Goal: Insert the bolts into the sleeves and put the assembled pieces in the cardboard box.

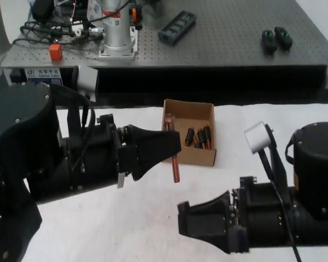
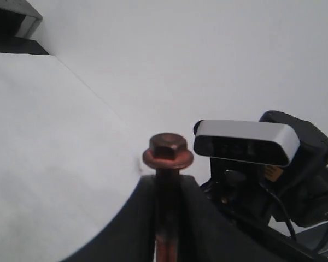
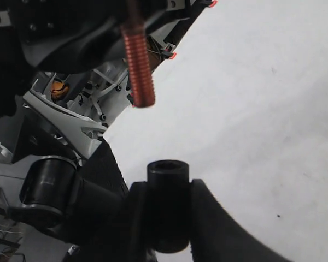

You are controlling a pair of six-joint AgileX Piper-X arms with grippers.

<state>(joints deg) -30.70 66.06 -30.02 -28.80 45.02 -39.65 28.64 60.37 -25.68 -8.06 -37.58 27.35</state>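
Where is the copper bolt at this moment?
High view: the bolt stands upright in the jaws of the left gripper, at the cardboard box's left edge, above the sleeve in the right gripper.

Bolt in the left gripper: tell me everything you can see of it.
The bolt looks like copper-coloured metal, with a flanged hexagonal head and a threaded shank. It stands roughly upright, head up, clamped on its upper shank by the left gripper. Its threaded tip hangs free, above and apart from the black sleeve held in the right gripper; not yet inserted.
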